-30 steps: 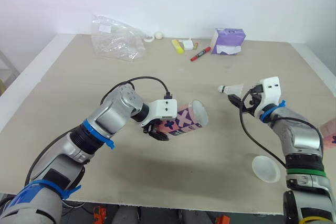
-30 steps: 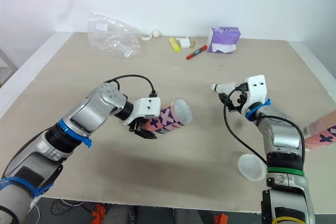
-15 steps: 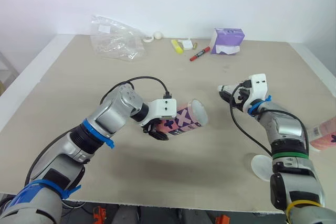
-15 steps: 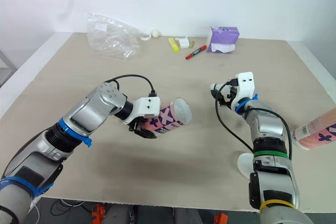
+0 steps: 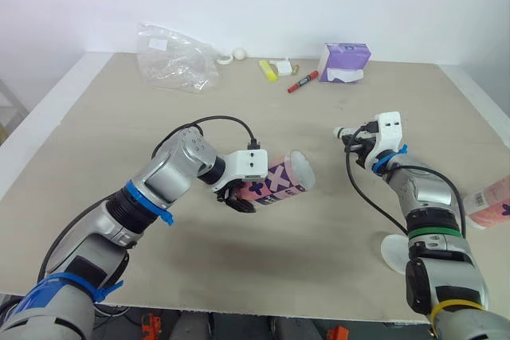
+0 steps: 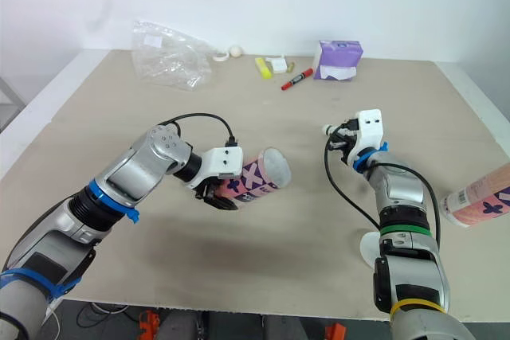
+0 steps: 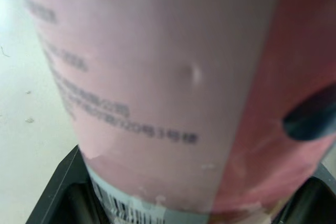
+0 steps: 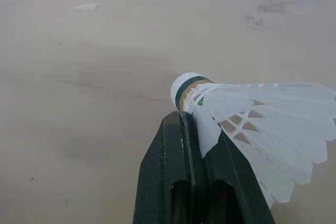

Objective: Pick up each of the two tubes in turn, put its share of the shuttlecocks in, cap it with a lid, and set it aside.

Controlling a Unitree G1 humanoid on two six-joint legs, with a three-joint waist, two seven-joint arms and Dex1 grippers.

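Feathers of a white shuttlecock (image 8: 247,121) are being pinched between the right gripper's (image 8: 192,123) black fingers, round cork tip poking beyond them; left gripper (image 5: 239,199) is clasping a glossy pink cylindrical tube (image 5: 280,182).

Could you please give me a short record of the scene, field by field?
left gripper: shut on first tube, held on its side, open mouth facing the robot's right
right gripper: shut on shuttlecock, by a feather
second tube: lying near the table's right edge
lid: on the table, near edge, robot's right
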